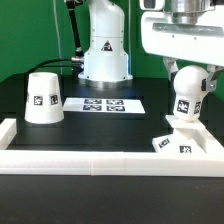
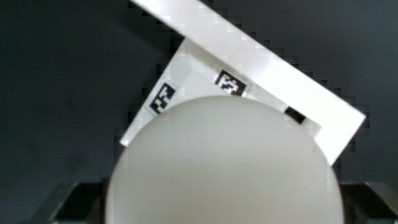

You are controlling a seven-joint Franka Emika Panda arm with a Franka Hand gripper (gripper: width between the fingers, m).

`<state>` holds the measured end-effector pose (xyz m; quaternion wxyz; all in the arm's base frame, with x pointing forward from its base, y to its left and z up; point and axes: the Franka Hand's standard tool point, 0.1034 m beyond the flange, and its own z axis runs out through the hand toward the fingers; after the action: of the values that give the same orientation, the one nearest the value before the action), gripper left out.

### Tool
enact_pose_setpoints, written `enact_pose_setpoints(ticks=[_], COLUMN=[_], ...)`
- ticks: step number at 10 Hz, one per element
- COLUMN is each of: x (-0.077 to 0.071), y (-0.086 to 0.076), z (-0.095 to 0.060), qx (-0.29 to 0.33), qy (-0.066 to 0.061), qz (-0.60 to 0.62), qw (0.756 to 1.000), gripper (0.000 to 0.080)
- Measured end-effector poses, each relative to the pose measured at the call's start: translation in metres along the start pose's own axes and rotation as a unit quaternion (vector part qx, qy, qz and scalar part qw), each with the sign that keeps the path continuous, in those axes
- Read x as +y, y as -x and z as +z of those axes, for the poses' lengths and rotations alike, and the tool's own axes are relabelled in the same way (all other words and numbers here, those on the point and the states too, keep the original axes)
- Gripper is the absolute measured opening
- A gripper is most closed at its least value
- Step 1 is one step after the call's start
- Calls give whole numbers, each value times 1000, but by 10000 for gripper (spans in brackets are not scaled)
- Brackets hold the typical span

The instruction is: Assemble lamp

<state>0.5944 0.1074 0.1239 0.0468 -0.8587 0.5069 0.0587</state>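
Observation:
My gripper (image 1: 191, 74) is shut on the round white bulb (image 1: 185, 100) and holds it upright, neck down, at the exterior view's right. The bulb's neck is right over the low angular base (image 1: 172, 141), which lies by the front right corner; I cannot tell whether they touch. In the wrist view the bulb (image 2: 222, 160) fills the frame between my dark fingers (image 2: 75, 206), and my gripper (image 2: 217, 208) is closed around it. The base (image 2: 187, 88) with its tags shows beyond it. The cone shade (image 1: 42, 97) stands apart at the exterior view's left.
A raised white rail (image 1: 90, 160) borders the black table along the front and sides, and shows as a diagonal band in the wrist view (image 2: 249, 50). The marker board (image 1: 105, 103) lies flat mid-table. The robot's white pedestal (image 1: 105, 50) stands behind it.

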Motion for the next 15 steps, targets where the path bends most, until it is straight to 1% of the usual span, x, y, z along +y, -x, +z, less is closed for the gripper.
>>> enact_pose_setpoints(ticks=[2, 3, 4, 5, 6, 7, 8, 9, 11, 13, 14, 15], x=[0, -1, -2, -2, -1, -2, -4, -6, -5, -5, -5, -4], y=[-2, 0, 2, 1, -1, 1, 5, 8, 7, 7, 7, 5], z=[1, 1, 1, 1, 1, 0, -1, -1, 0, 0, 0, 0], qx=[-6, -8, -10, -9, -7, -5, -1, -1, -2, -1, 2, 11], qy=[-5, -6, -6, -7, -8, -6, -4, -5, -5, -5, -3, 4], qz=[46, 75, 77, 61, 33, 1, -24, -71, -145, -226, -276, -347], qw=[999, 997, 997, 998, 999, 1000, 1000, 997, 989, 974, 961, 938], gripper=[579, 579, 579, 648, 684, 696, 696, 698, 698, 698, 698, 698])
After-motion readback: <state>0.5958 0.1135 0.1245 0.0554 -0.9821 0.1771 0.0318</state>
